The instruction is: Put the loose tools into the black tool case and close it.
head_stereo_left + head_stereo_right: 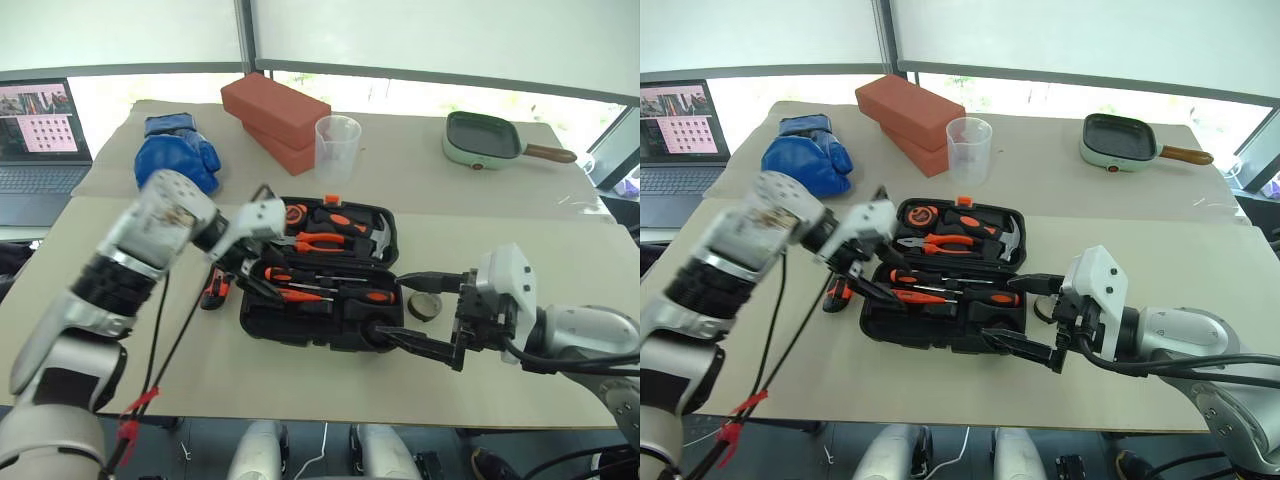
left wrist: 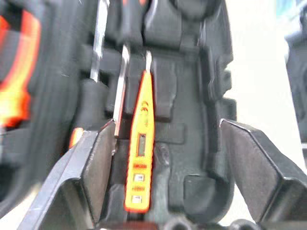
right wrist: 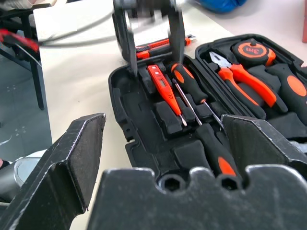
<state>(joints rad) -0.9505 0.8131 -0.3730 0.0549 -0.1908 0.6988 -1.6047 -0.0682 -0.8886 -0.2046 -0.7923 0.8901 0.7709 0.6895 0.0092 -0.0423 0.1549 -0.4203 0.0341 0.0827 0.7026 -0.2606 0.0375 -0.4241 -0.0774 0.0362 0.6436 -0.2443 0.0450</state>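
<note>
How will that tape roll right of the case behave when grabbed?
The tape roll lies flat on the table, so it probably won't roll. It sits low, so pinching its rim may be awkward. It looks small and likely light, and may slide if nudged.

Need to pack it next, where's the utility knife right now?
The utility knife lies on the table just outside the tool case's left edge, below the left gripper.

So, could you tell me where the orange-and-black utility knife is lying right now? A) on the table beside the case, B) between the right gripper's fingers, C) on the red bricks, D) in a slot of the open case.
A: the utility knife lies on the table just outside the black tool case, on the left gripper's side.
</note>
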